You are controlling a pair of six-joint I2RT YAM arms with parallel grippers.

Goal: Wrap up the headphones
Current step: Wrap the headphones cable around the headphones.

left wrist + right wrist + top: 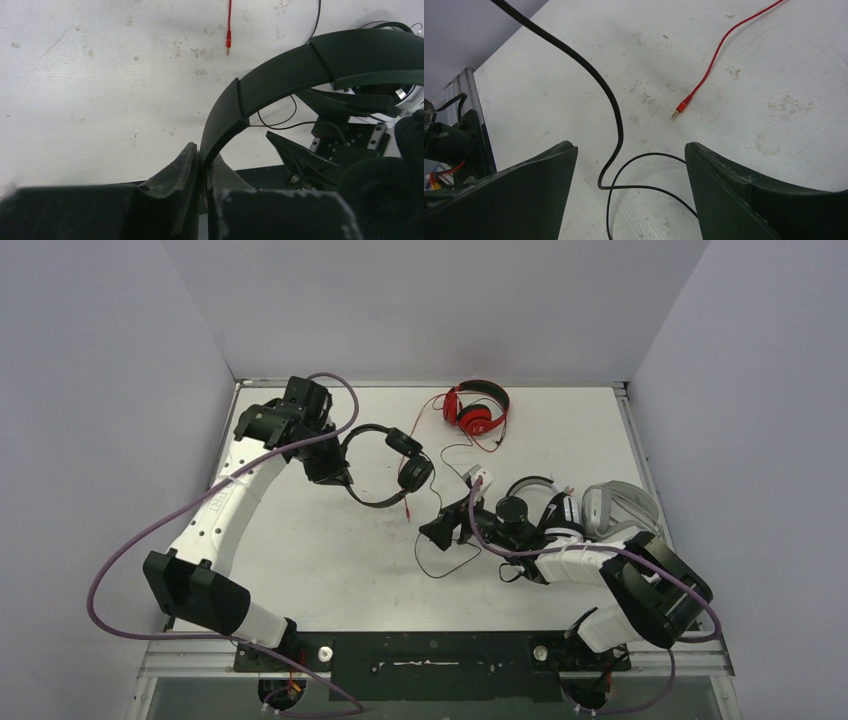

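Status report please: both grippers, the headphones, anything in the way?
Left gripper shut on black headphones, at headband. Right gripper open over black cable on table, no grip. Red plug close by, clear of cable.

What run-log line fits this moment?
left gripper: shut on black headphones | right gripper: open above black cable | red headphones: cable loose

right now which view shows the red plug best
Right wrist: the red plug lies close and sharp ahead of the open fingers. Left wrist shows it small, far off; top view, a mere speck.
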